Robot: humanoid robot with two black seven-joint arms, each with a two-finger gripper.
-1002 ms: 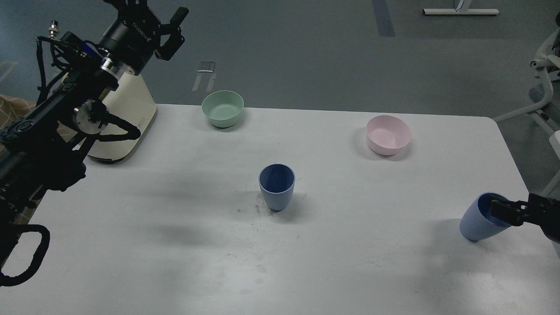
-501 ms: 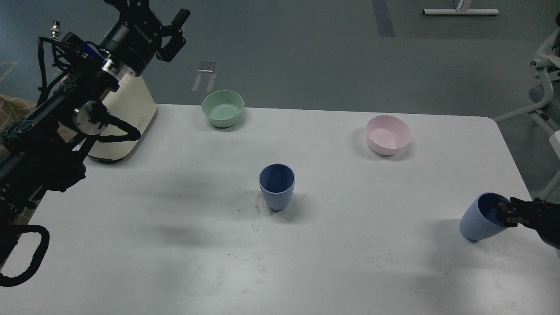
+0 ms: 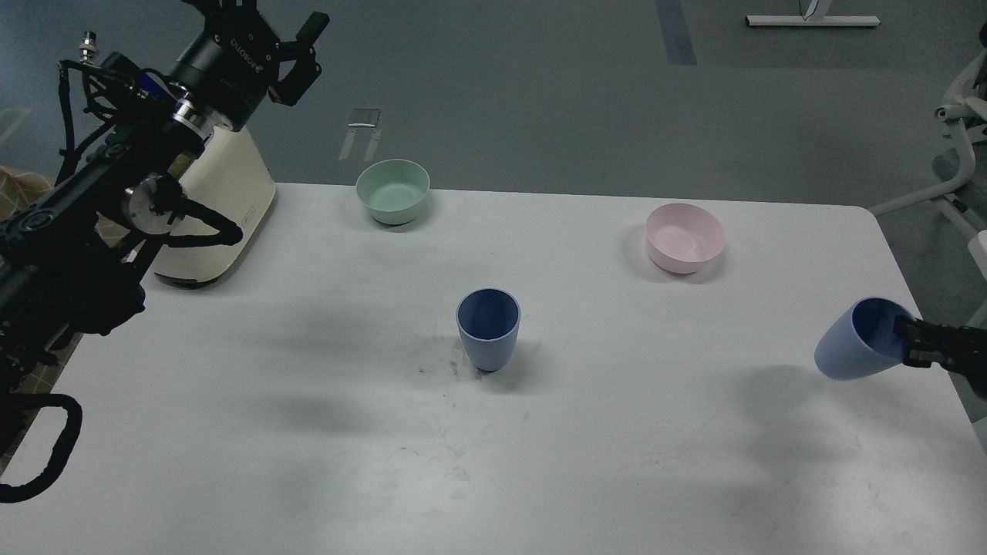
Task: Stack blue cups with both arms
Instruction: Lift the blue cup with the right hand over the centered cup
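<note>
A robotics lab: a bare white table on grey flooring, with an office chair base right of the table

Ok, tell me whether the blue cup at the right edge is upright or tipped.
Tipped. The right blue cup leans with its mouth toward the right tool, which grips its rim; its shadow suggests it is lifted.

1 blue cup upright mid-table, 2nd cup tilted, prob. lifted
</note>
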